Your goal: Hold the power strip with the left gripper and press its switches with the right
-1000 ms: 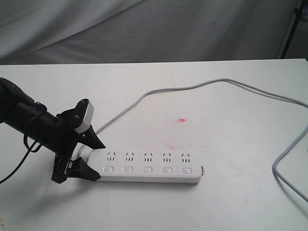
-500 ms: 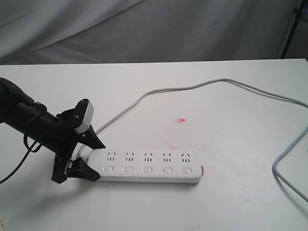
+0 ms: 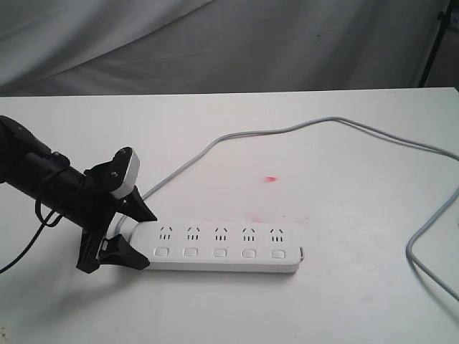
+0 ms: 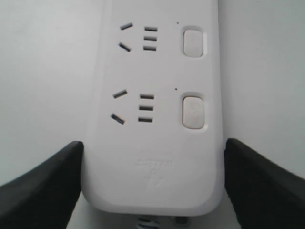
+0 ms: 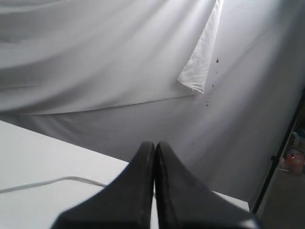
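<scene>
The white power strip (image 3: 222,247) lies flat near the table's front, its five switches (image 3: 219,252) in a row along the near side. My left gripper (image 3: 147,240) straddles the strip's cord end, one black finger against each long side, shut on it. In the left wrist view the strip (image 4: 152,119) fills the space between the fingers (image 4: 43,191), and two switches (image 4: 193,112) show. My right gripper (image 5: 155,145) is shut with nothing in it, raised above the table and facing the curtain. It is outside the exterior view.
The grey cord (image 3: 287,130) runs from the strip's left end in a long arc across the table and off the right edge. A small red stain (image 3: 270,178) marks the tabletop. A white curtain (image 3: 215,43) hangs behind, with a dark stand (image 3: 437,43) at the far right.
</scene>
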Robot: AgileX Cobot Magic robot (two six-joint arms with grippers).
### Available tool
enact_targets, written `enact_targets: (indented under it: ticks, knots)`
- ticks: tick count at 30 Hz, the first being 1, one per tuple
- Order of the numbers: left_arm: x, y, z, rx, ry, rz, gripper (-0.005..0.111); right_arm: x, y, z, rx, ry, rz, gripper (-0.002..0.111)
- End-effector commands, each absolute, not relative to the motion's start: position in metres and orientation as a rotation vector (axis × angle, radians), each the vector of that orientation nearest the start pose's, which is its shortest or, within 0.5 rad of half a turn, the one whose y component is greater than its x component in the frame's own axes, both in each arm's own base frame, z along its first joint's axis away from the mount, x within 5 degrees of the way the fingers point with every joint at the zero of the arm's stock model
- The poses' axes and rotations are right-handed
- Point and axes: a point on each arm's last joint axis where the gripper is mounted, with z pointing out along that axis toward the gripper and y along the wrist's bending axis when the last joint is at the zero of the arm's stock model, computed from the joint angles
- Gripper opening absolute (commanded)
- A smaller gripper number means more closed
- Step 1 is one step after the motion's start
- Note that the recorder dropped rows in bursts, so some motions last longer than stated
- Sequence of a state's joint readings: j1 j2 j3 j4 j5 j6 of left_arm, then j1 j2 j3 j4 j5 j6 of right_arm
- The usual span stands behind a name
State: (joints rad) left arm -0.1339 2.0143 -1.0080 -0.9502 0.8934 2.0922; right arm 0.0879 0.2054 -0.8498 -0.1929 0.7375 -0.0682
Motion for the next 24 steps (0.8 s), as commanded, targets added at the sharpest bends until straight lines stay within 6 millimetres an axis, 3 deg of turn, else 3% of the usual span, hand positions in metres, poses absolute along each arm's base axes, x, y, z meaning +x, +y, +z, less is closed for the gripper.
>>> enact_targets:
  ticks: [1, 5, 9, 17, 24]
  knots:
    - [0.316, -0.103, 0.104, 1.804, 1.907, -0.747, 0.014, 0.02, -0.009, 0.353, -0.17, 1.519, -0.233, 0.0]
    - [0.316, -0.103, 0.104, 1.804, 1.907, -0.747, 0.014, 0.038, -0.004, 0.305, -0.183, 1.508, -0.198, 0.0]
    - [0.316, -0.103, 0.104, 1.804, 1.907, -0.747, 0.014, 0.042, -0.006, 0.268, -0.053, 1.571, -0.157, 0.0]
    - [0.316, -0.103, 0.104, 1.803, 1.908, -0.745, 0.014, 0.049, -0.005, 0.231, -0.07, 1.617, -0.153, 0.0]
    - [0.316, -0.103, 0.104, 1.803, 1.907, -0.748, 0.014, 0.051, -0.005, 0.222, -0.15, 1.647, -0.231, 0.0]
